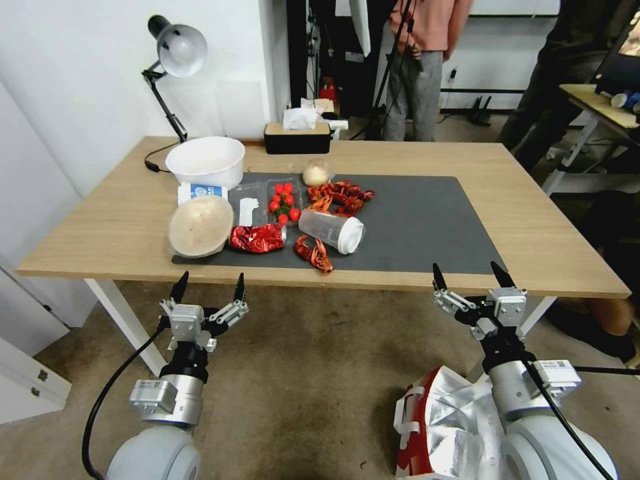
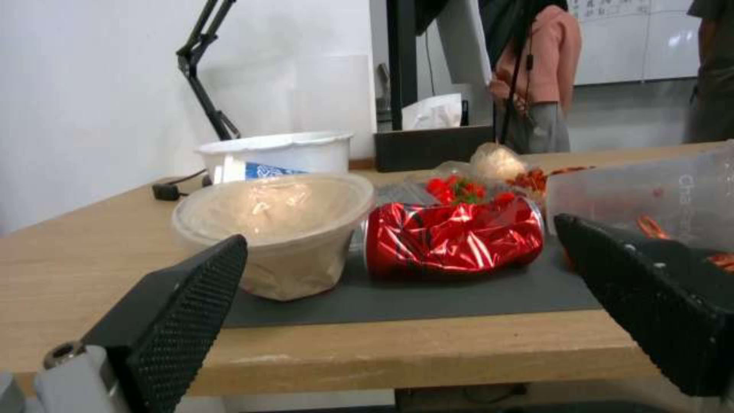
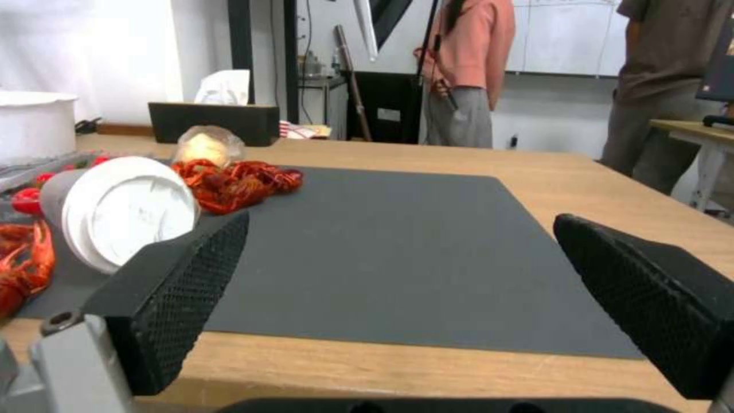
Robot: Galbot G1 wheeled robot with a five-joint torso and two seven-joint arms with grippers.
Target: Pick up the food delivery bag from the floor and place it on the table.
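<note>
On the worn beige carpet floor (image 1: 313, 373) at the robot's lower right, the food delivery bag (image 1: 443, 427) stands with its silver foil lining gaping upward and its red-and-white side and white strap handle facing left, partly hidden behind the right arm. Both arms are raised in front of the near edge of the table (image 1: 113, 227), a light-wood top on white legs. The left gripper (image 1: 208, 287) hovers just short of the table's front edge at its left half, jaws spread wide and holding nothing; the right gripper (image 1: 470, 275) hangs likewise before the right half, jaws also parted and empty, well forward of the bag. A dark grey mat (image 1: 413, 227) covers the middle of the tabletop, its right portion bare. Crowded on and around its left portion are a white bowl (image 1: 207, 161), a beige lidded bowl (image 1: 200, 227) tilted at the mat's near corner, a crushed red soda can (image 1: 257, 238) just beside it, a clear tray of cherry tomatoes (image 1: 283, 200), a clear plastic cup with a white lid (image 1: 331, 231) lying on its side, and red crayfish (image 1: 340, 195) scattered around the cup. From the left wrist camera, the beige bowl and the can sit side by side at the mat's near edge. Toward the back of the table are a black tissue box (image 1: 297, 138) and a desk lamp (image 1: 175, 53).
</note>
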